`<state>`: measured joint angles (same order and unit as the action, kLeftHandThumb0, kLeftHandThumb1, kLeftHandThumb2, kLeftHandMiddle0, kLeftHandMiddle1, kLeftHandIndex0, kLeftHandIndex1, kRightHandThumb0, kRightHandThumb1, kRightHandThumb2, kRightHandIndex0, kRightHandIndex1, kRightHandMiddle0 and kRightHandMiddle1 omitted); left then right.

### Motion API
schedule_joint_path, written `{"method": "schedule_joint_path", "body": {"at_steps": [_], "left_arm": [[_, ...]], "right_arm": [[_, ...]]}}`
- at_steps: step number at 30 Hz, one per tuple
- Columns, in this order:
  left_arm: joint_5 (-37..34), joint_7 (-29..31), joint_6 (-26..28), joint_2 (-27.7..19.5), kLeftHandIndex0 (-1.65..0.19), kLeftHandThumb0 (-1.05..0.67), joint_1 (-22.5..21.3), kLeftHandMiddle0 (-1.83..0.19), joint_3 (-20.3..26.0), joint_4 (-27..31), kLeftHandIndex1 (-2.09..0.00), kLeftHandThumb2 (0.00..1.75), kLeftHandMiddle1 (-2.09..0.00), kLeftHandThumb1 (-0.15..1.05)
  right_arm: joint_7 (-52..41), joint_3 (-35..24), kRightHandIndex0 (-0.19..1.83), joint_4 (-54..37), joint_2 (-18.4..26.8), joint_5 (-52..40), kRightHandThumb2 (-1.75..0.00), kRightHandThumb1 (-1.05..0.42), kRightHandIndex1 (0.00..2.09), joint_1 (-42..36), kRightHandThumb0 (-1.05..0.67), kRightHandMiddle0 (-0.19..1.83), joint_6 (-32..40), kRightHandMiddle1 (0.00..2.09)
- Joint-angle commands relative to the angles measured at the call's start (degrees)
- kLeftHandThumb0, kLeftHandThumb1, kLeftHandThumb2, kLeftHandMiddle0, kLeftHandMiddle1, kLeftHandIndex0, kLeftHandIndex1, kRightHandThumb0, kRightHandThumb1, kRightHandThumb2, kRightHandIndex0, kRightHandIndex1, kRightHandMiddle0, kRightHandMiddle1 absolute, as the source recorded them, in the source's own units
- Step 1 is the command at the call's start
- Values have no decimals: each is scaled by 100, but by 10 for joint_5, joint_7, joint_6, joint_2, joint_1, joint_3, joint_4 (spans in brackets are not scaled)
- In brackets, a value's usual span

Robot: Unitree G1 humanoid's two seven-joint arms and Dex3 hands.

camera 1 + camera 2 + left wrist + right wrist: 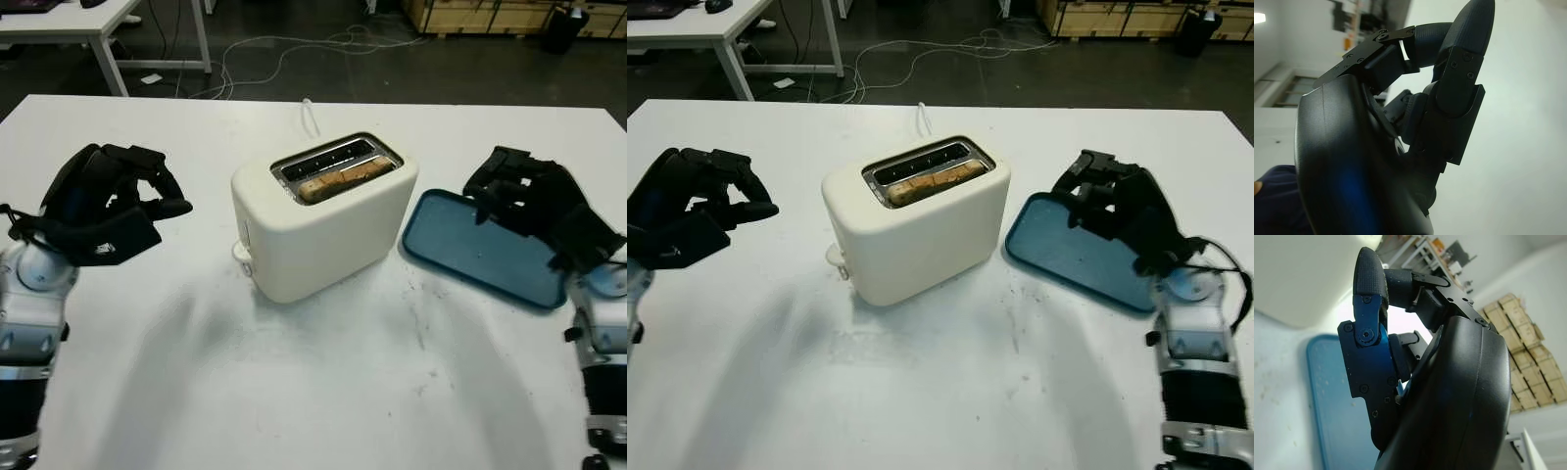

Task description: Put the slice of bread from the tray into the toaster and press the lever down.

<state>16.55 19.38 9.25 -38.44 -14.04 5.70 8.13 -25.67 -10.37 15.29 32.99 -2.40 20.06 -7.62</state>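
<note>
A cream toaster stands in the middle of the white table. A slice of bread sits down in its nearer slot, its top just below the rim. The toaster's white lever knob is low on the end facing my left side. The blue tray lies bare to the right of the toaster. My left hand hovers left of the toaster, fingers curled, holding nothing. My right hand hangs over the tray's far right part, fingers curled and holding nothing.
The toaster's white cord runs back across the table toward its far edge. Beyond the table are a dark floor with cables and a white desk at the back left. Bare table lies in front of the toaster.
</note>
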Motion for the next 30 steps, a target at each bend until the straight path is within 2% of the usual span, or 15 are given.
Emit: {"method": "schedule_joint_path", "body": {"at_steps": [1,5,9,15,17,20,30], "left_arm": [[5,1,8,-2,-119,-77,9,-126,0,4,-119,3,-145,88],[-3,-20,6,22,-113,-78,20,-125,2,2,-136,7,-153,91],[1,-56,-12,57,-108,-77,25,-122,-3,-7,-148,14,-161,92],[26,-124,-17,97,-106,-77,25,-122,-8,-15,-151,20,-165,91],[30,-151,-26,112,-103,-77,25,-120,-4,-24,-155,30,-169,87],[35,-172,-29,121,-101,-76,25,-119,-5,-31,-161,59,-173,74],[40,-168,-19,111,-103,-77,17,-124,-7,-29,-161,73,-171,65]], "right_arm": [[-8,-4,72,17,15,-2,-32,-92,175,16,-66,54,-12,174],[-13,-4,74,42,20,-4,-33,-92,175,31,-69,55,-29,174],[9,7,75,27,10,13,-33,-92,175,34,-70,57,8,175],[52,3,78,16,-22,9,-31,-92,175,36,-68,60,27,172],[60,4,79,12,-25,12,-31,-92,175,38,-68,63,35,168],[63,8,80,6,-22,18,-32,-92,175,39,-69,64,43,167],[61,11,81,6,-19,18,-32,-92,175,36,-67,66,43,167]]}}
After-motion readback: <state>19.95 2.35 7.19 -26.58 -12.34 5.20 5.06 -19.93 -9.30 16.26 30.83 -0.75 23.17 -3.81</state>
